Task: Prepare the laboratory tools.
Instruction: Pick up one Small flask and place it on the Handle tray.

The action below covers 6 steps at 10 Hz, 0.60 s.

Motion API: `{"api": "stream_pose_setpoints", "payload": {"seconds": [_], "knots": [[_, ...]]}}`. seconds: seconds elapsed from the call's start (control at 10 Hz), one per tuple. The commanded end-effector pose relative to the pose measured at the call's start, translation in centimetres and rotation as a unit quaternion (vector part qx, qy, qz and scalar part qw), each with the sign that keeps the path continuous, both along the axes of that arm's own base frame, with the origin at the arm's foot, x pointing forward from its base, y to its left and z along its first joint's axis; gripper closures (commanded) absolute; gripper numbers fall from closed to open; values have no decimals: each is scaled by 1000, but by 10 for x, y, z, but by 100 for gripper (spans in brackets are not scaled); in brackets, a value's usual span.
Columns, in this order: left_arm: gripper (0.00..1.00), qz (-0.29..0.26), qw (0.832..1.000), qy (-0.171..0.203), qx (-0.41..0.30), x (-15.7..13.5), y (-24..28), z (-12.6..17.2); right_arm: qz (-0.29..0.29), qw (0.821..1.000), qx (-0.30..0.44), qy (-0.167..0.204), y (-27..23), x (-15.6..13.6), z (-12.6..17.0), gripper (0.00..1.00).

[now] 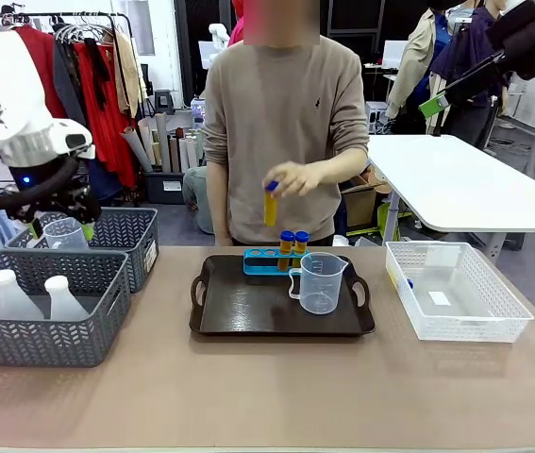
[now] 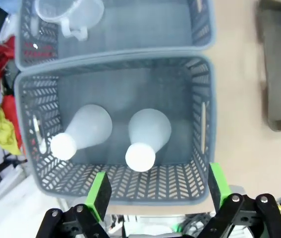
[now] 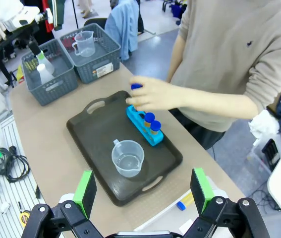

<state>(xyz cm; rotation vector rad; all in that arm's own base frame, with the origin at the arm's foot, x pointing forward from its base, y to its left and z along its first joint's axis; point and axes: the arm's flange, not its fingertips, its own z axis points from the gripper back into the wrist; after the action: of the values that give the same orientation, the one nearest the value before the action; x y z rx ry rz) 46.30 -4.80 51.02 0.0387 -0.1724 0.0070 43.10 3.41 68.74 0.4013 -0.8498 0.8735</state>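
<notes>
A clear beaker [image 1: 321,283] stands on the dark tray [image 1: 248,316] beside the blue rack [image 1: 265,261], which holds two blue-capped yellow tubes [image 1: 294,242]. The person's hand holds a third tube [image 1: 270,203] above the rack. Two white flasks [image 2: 88,131] [image 2: 147,136] stand in the near grey basket [image 2: 202,99]. My left gripper [image 2: 158,189] hangs open over them, holding nothing. A second beaker [image 2: 71,12] sits in the far grey basket. My right gripper [image 3: 142,187] is open and raised high above the table's right side, looking down on the tray [image 3: 95,134].
A white mesh basket [image 1: 456,293] at the right holds one blue-capped tube [image 1: 407,281]. The person stands at the far edge behind the tray. Bare tabletop runs along the front edge. A white table stands off to the back right.
</notes>
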Motion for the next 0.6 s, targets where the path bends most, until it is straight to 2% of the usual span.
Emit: {"api": "stream_pose_setpoints", "payload": {"seconds": [0.0, 0.3, 0.4, 0.5], "knots": [[0, 48, 998, 26, -5, -1, 8, -20, 3, 1000, 6, -2, 1, 0, -1, 0], [0, 64, 997, 46, -6, -13, 16, -43, 3, 1000, 6, -2, 1, 0, -1, 0], [0, 72, 995, 58, -28, -13, 19, -44, 3, 1000, 6, -2, 1, 0, -1, 0], [0, 48, 998, 46, -1, -4, 15, -43, 3, 1000, 6, -2, 1, 0, -1, 0]]}}
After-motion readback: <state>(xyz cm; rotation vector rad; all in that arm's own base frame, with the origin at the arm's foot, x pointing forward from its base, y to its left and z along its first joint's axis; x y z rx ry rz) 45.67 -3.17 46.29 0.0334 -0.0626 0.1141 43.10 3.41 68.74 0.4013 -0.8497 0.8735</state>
